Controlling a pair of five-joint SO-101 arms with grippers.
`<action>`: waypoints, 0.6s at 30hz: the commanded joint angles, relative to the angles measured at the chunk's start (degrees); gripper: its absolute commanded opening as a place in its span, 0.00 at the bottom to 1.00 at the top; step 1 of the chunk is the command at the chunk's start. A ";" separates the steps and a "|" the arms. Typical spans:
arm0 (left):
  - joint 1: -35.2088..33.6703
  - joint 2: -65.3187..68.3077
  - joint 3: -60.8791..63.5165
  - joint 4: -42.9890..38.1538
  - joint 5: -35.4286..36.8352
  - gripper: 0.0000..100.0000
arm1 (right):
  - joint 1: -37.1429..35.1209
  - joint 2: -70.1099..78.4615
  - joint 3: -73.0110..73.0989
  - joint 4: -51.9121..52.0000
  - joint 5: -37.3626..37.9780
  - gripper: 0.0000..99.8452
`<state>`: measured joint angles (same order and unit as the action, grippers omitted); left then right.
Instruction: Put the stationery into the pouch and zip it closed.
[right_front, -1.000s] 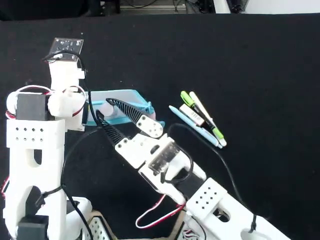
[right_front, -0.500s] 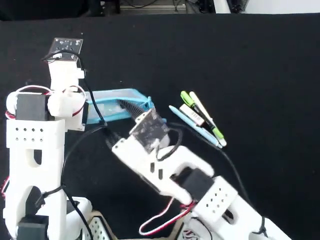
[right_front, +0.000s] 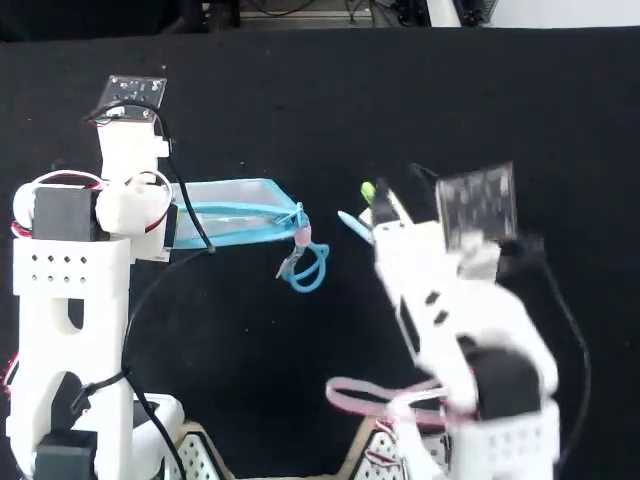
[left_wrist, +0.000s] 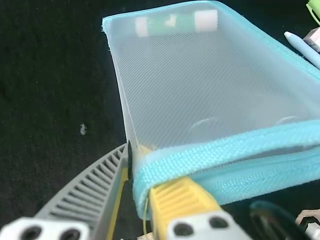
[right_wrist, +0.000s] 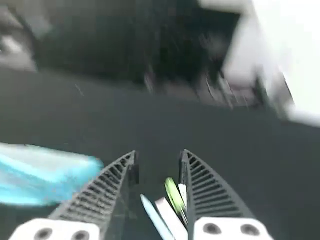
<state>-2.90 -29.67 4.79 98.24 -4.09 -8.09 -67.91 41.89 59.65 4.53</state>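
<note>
A light-blue mesh pouch (right_front: 235, 212) lies left of centre, and its zip pull with a blue loop (right_front: 305, 265) hangs off its right end. My left gripper (left_wrist: 137, 167) is shut on the pouch's (left_wrist: 210, 90) edge at the zip band. A green-and-white stick (left_wrist: 175, 22) shows through the mesh at the far end. Right of the pouch lie several pens and highlighters (right_front: 375, 195), partly hidden under my right arm (right_front: 440, 290). My right gripper (right_wrist: 157, 156) is open above them, with a green highlighter (right_wrist: 172, 195) and a blue pen (right_wrist: 152, 215) seen between its fingers.
The table is a black cloth (right_front: 520, 110) with free room at the back and far right. My left arm's white body (right_front: 70, 300) stands tall at the left edge. Red and white cables (right_front: 370, 400) loop at the right arm's base.
My right arm has left the pouch's zip end and swung right and up over the pens. The zip pull and blue loop now lie uncovered. The left arm has kept its hold.
</note>
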 joint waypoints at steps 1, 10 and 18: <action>0.31 -1.23 -0.40 0.18 0.09 0.03 | 7.03 10.33 -3.38 2.55 -0.18 0.12; 0.31 -1.41 -0.40 0.18 0.09 0.03 | 8.18 38.37 -8.57 2.11 4.92 0.12; 0.31 -1.58 -0.40 0.26 0.09 0.03 | 7.65 58.07 -15.87 2.64 15.82 0.12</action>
<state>-2.90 -29.67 4.79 98.24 -4.09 -0.88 -13.93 29.93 62.02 16.75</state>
